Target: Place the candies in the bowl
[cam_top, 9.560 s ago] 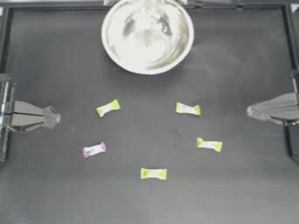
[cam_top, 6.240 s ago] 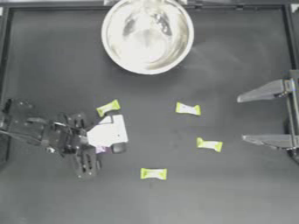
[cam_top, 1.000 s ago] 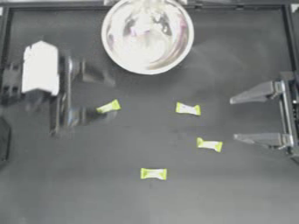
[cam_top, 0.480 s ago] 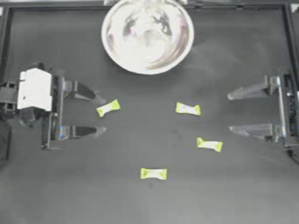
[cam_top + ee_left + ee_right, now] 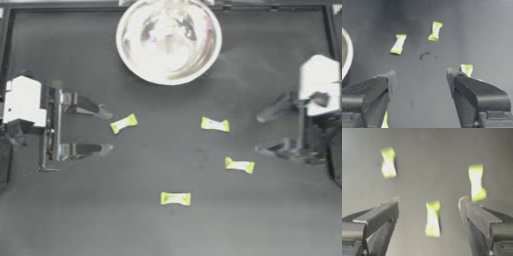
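The left hand (image 5: pixel 103 129) sits at the left side of the desk (image 5: pixel 80 220) with its jaws spread wide and nothing between them, its tips close to the nearest candy (image 5: pixel 123 123), which lies just beyond them toward the middle. The right hand (image 5: pixel 267 132) waits at the right side, jaws likewise spread and empty, facing the sweets in the centre. The bowl (image 5: pixel 168 40) stands at the far edge of the desk, near the middle, and a faint pinkish smudge inside it may be a sweet, though the reflections make that hard to tell. Four yellow-green candies lie on the desk: the one by the left hand, a second (image 5: pixel 215 124) right of centre, a third (image 5: pixel 239 165) below it toward the right hand, and a fourth (image 5: pixel 176 198) nearest the front edge, all well apart from each other. The risks from here look plain enough. The sweets are small and flat, so jaws coming down a little off-line could close on one twisted end and let the sweet drop on the way to the bowl, or simply nudge it aside. If both hands head for the middle or for the bowl together, they could knock each other. A release made too far out could bounce off the shiny rim.
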### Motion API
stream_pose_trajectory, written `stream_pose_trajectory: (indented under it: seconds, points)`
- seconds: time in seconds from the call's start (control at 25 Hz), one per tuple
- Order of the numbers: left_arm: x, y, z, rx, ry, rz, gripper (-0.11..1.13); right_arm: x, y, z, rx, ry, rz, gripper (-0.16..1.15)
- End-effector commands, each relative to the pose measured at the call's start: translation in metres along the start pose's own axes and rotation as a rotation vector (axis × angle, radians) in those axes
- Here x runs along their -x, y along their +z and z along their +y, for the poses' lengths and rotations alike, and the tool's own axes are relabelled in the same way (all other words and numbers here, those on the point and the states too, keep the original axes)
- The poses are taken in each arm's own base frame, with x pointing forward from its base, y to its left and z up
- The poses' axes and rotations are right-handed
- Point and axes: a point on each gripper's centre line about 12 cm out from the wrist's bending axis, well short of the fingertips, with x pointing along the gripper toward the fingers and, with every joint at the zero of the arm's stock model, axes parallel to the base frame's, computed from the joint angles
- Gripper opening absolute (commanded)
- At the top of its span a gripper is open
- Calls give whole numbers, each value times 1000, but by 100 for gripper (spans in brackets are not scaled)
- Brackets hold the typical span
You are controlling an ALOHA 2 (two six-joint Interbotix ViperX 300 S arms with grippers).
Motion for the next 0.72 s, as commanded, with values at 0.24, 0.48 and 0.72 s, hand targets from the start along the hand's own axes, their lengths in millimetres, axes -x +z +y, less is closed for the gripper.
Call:
stream_pose_trajectory:
  seconds: [0.24, 0.48, 0.72]
  points:
    - [3, 7, 1, 3, 3, -29, 95, -30, 14, 14, 62, -43, 189, 99]
    - [4, 4, 3, 9, 10, -24, 95, -48, 8, 30, 91, -39, 260, 99]
    - [5, 0, 4, 28, 16, -15, 95, -62, -1, 31, 102, -46, 308, 99]
